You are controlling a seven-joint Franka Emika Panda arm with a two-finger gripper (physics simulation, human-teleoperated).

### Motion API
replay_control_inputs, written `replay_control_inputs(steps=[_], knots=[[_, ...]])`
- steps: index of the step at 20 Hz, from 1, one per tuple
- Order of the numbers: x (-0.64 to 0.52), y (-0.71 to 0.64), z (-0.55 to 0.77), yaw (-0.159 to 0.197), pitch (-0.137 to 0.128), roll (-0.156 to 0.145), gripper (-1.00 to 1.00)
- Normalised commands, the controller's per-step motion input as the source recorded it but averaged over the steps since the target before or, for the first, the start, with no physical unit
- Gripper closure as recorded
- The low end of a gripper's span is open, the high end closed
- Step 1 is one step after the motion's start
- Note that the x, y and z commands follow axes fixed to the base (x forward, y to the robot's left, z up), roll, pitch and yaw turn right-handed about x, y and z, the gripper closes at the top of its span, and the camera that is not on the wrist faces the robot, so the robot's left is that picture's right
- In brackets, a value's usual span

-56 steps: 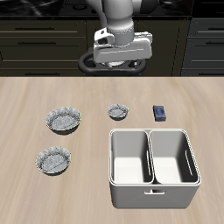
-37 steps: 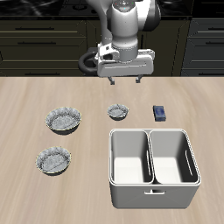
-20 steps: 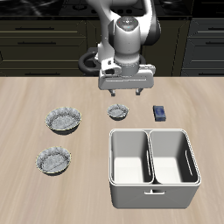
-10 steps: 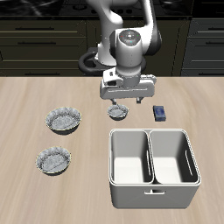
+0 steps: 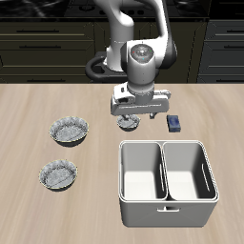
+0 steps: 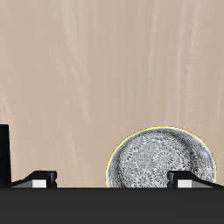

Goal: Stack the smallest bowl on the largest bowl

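Observation:
The smallest bowl [image 5: 127, 123] sits on the wooden table near its middle, partly hidden by my gripper [image 5: 137, 117]. The gripper is open and empty, low over the table, fingers straddling the spot. In the wrist view the smallest bowl [image 6: 162, 160] lies close to one fingertip [image 6: 192, 179], off-centre between the fingers, with my gripper [image 6: 112, 180] above it. The largest bowl [image 5: 70, 131] stands apart from the gripper, at about the same depth on the table. I see no contact between fingers and bowl.
A slightly smaller grey bowl [image 5: 58, 174] sits nearer the front edge. A white two-compartment bin [image 5: 167, 181] stands in front of the gripper. A small dark blue box [image 5: 174, 123] lies beside the gripper; a dark object that may be this box shows in the wrist view [image 6: 3, 153].
The gripper has come forward from the back of the table and descended over the smallest bowl, fingers staying open. The bowls, bin and box have not moved.

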Motion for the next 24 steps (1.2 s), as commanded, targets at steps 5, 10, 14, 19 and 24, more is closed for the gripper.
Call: replay_control_inputs(steps=[5,10,14,19,24], knots=[[0.01,-0.01,-0.22,0.014,0.039,0.006,-1.00],[-0.03,0.04,-0.16,-0.001,0.024,0.042,-1.00],[-0.08,0.03,-0.11,-0.026,0.021,0.061,1.00],[0.00,-0.07,0.00,-0.006,0.004,0.004,1.00],[0.02,-0.08,0.06,-0.005,-0.007,0.004,1.00]])
